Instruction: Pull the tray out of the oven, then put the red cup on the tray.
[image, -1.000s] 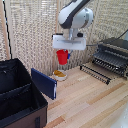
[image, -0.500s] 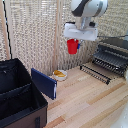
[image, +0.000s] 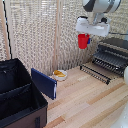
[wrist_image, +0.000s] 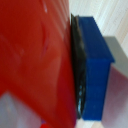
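Wrist view: the red cup (wrist_image: 35, 60) fills the frame, pressed against a blue finger pad (wrist_image: 95, 70). Exterior view: the pincer (image: 84, 36), upper right of frame, is closed on the cup (image: 83, 41), high above the bench (image: 90, 100). The tray (image: 111, 61) projects from the oven (image: 116, 47) at right edge.

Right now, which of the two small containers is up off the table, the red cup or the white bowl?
The red cup. It hangs in the gripper high above the wooden table, while the white bowl with yellow contents sits on the table by the blue panel.
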